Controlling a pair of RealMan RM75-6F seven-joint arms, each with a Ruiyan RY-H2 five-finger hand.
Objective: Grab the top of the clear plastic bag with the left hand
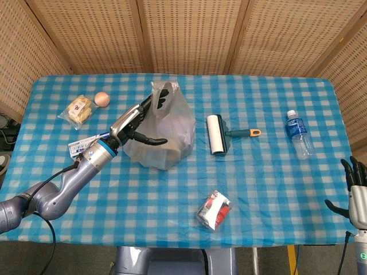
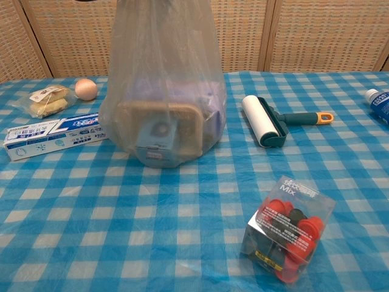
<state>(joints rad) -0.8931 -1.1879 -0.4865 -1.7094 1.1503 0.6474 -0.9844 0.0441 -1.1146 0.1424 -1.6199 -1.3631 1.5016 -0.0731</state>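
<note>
The clear plastic bag (image 1: 163,129) stands in the middle of the checked table, with a tan box and other things inside it; in the chest view the bag (image 2: 164,79) fills the upper left and its top is cut off. My left hand (image 1: 137,123) is up against the bag's left side near the top. Its fingers (image 1: 159,98) reach to the handle loop and the thumb juts out lower, apart from them. No firm grip on the plastic shows. My right hand (image 1: 355,192) hangs at the table's front right corner, fingers apart and holding nothing.
A toothpaste box (image 2: 51,135), a wrapped snack (image 2: 45,99) and an onion (image 2: 86,89) lie left of the bag. A lint roller (image 1: 221,134) lies to its right, a water bottle (image 1: 299,134) further right. A clear box of red pieces (image 2: 289,228) sits near the front.
</note>
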